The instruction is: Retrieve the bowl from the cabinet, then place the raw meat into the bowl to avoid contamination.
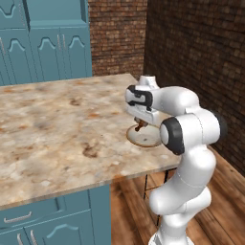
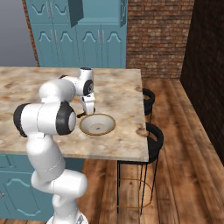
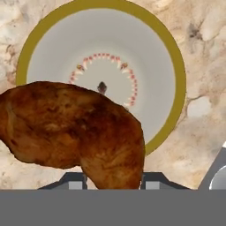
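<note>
Hand view: jaws grip raw meat [image 3: 75,132] above bowl [image 3: 145,53]; no writing.

The meat [image 3: 75,130], a brown mottled chunk, fills the lower left, held between the fingertips [image 3: 73,182] at the bottom. Behind it sits the bowl [image 3: 145,53], pale grey inside with an olive-gold rim and a ring of small marks, on the marble counter [image 3: 201,110]

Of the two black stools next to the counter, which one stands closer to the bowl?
The nearer stool, lower in the right base view, just past the counter edge beside the bowl. The other stool stands farther along toward the brick wall.
</note>
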You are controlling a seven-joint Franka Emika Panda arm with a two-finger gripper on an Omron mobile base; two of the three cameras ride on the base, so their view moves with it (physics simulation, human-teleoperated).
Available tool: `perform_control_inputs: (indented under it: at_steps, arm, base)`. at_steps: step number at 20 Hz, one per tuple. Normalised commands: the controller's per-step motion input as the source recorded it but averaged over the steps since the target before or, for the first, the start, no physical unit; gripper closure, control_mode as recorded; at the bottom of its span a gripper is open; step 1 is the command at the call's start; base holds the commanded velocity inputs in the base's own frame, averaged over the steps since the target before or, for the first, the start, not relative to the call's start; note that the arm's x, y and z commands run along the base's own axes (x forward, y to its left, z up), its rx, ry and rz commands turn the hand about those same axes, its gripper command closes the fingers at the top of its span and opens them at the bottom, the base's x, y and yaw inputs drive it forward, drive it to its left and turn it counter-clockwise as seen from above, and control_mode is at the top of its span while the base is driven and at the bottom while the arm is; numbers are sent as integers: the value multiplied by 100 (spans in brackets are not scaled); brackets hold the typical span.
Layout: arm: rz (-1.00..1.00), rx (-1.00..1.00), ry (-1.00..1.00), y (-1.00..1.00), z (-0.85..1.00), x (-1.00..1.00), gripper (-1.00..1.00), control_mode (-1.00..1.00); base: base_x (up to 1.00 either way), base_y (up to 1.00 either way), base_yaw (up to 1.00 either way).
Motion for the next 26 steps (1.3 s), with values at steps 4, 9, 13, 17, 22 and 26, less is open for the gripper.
perform_control_inputs:
  at_steps: [4, 9, 13, 17, 22, 26]
  arm:
    - [-2, -3, 0, -19, -27, 29, 100, -100]
    - [-5, 0, 0, -6, -35, 27, 100, -100]
    - [-6, 0, 1, -35, -27, 0, 100, -100]
    - [0, 3, 1, -40, -16, 4, 100, -100]
    - [-1, 2, 0, -9, -19, 0, 100, -100]
    - [0, 3, 0, 4, -27, 0, 100, -100]
  base:
    - [0, 0, 0]
    - [0, 0, 0]
    - [0, 0, 0]
    - [0, 0, 0]
    - [0, 0, 0]
    - [0, 0, 0]
